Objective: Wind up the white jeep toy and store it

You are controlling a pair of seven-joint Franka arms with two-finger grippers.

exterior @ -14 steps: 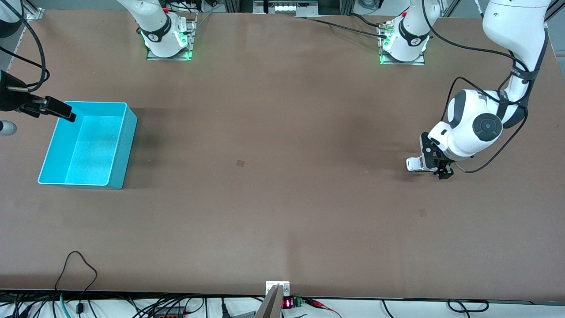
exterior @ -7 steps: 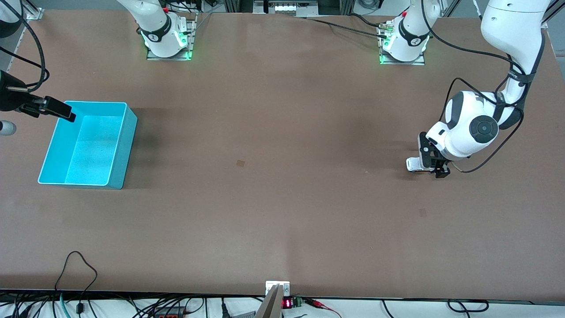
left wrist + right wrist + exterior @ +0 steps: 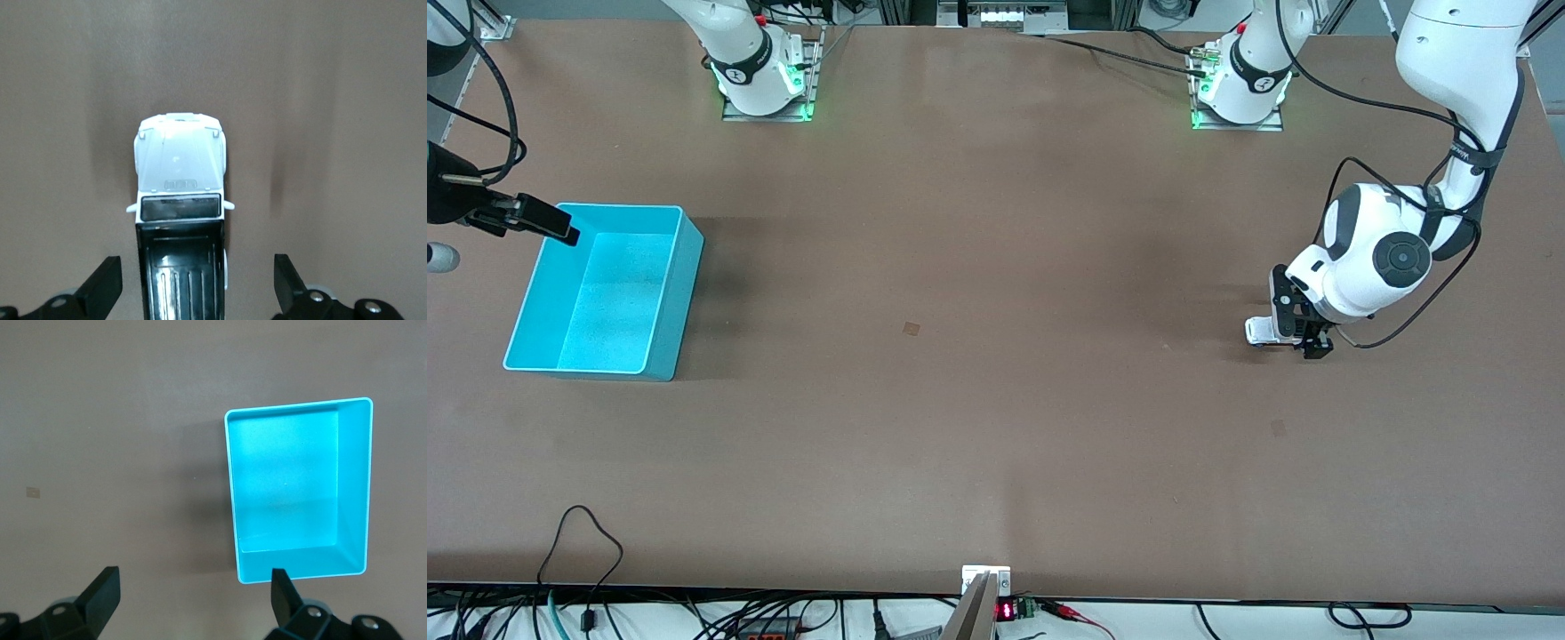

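Small boxy white jeep toy (image 3: 180, 200) with black roof: stood on the brown table (image 3: 996, 400), toward the left arm's end, at three o'clock in the front view. Left gripper (image 3: 193, 293): low over it, jaws spread and straddling the roof; best centred on the body, then closed squarely on its sides. Right gripper (image 3: 190, 607): waited, released, over the table beside the teal plastic bin (image 3: 667, 293).

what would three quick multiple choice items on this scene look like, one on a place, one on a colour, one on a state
1. Where is the white jeep toy?
A. In the bin
B. On the table under the left gripper
C. Held up by the right gripper

2. What colour is the bin?
A. Teal
B. Red
C. Yellow

3. How are the left gripper's fingers?
A. Shut on the jeep
B. Open, one each side of the jeep
C. Shut on nothing

Answers: 1 B, the jeep sits on the table at the left arm's end. 2 A, its walls are teal. 3 B, gaps show on both sides of the jeep.
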